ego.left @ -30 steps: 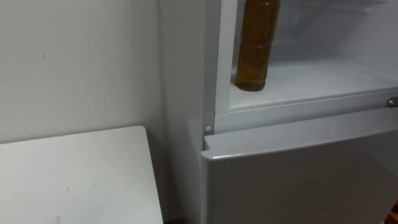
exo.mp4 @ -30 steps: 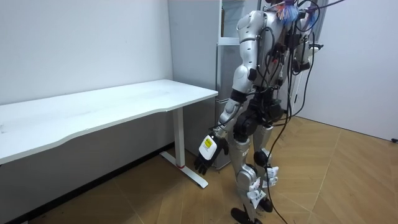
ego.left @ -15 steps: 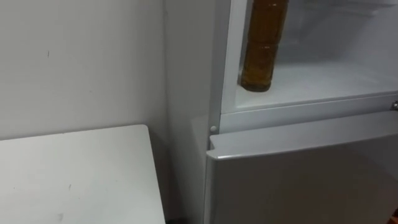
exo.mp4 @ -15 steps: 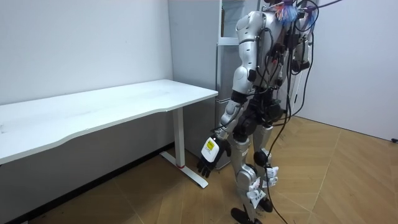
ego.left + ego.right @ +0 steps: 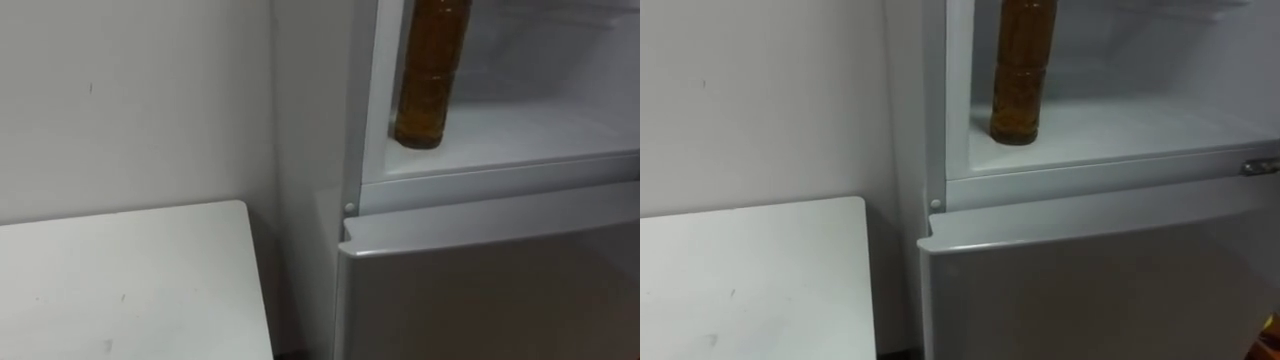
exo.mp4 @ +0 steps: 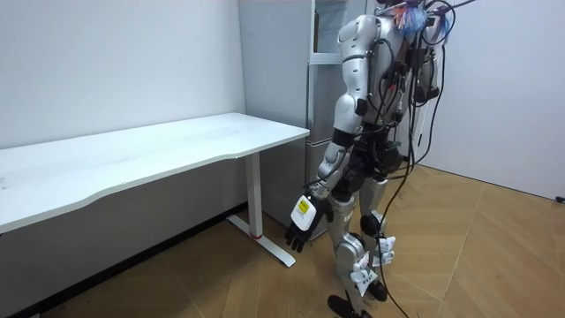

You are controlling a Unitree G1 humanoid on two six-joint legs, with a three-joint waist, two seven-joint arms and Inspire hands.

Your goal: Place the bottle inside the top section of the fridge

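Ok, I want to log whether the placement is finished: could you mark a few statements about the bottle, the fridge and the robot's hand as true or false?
1. The bottle stands upright on the shelf in the upper compartment of the fridge. True.
2. A hand is closed round the bottle. False: nothing touches it; the left hand hangs open beside the robot's leg, holding nothing.
3. The lower door is swung open. False: it is shut.
4. A white table stands to the left of the fridge. True.
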